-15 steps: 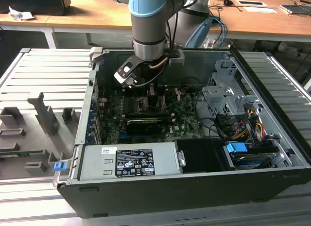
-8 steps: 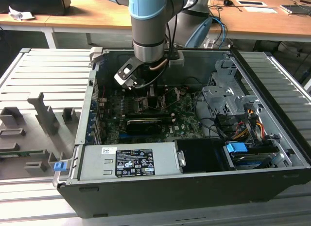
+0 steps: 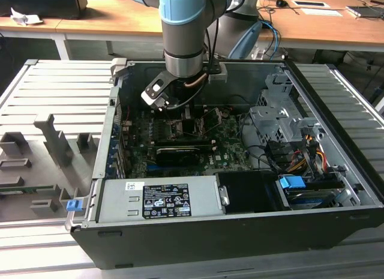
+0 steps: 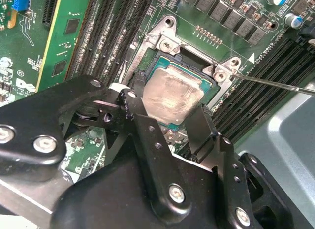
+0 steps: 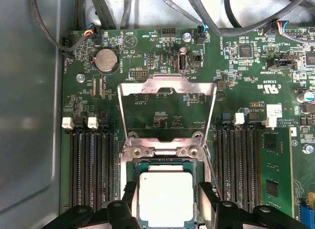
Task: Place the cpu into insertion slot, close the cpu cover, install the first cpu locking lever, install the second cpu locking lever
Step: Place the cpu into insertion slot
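Note:
The cpu (image 5: 165, 199) (image 4: 172, 93), a pale silvery square, lies flat in the black insertion slot (image 5: 162, 163) (image 4: 191, 66) on the green board. My gripper (image 5: 167, 205) (image 4: 168, 116) is low over it, with one black finger (image 5: 131, 198) near one edge and the other near the opposite edge, open around the cpu. The cpu cover (image 5: 167, 85), a silver frame, stands swung up and open behind the socket. A thin wire locking lever (image 4: 275, 84) (image 5: 210, 169) sticks out unlatched beside the socket. In the exterior view my gripper (image 3: 185, 111) reaches down into the open computer case.
Rows of black memory slots (image 5: 88, 170) (image 5: 241, 165) flank the socket. A long black card (image 3: 177, 153) lies across the board, with the power supply (image 3: 159, 198) in front. A drive cage (image 3: 276, 120) and cables fill the exterior view's right. A grey fixture tray (image 3: 54, 147) lies outside the case.

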Robot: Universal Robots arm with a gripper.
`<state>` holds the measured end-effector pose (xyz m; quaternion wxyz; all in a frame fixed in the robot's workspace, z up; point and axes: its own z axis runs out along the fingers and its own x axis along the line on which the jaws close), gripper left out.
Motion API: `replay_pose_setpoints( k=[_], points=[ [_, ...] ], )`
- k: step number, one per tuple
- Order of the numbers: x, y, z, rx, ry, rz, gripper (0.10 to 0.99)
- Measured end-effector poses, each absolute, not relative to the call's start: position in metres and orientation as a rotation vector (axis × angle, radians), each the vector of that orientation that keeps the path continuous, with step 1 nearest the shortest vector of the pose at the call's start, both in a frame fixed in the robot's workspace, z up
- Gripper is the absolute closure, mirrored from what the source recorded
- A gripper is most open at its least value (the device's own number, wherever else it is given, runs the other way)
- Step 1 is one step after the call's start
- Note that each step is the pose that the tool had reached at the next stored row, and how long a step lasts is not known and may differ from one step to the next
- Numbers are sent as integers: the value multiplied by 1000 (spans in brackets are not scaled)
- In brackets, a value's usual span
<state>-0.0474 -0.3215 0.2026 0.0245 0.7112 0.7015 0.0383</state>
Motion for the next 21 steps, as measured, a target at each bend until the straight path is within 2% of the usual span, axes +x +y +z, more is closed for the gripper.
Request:
replay_pose_setpoints(
  k=[6, 14, 21],
  points=[
    [-47, -322, 209, 2200, 2170, 118, 498],
    [-47, -322, 214, 2200, 2170, 118, 980],
    [-47, -321, 219, 2200, 2170, 118, 980]
  ],
)
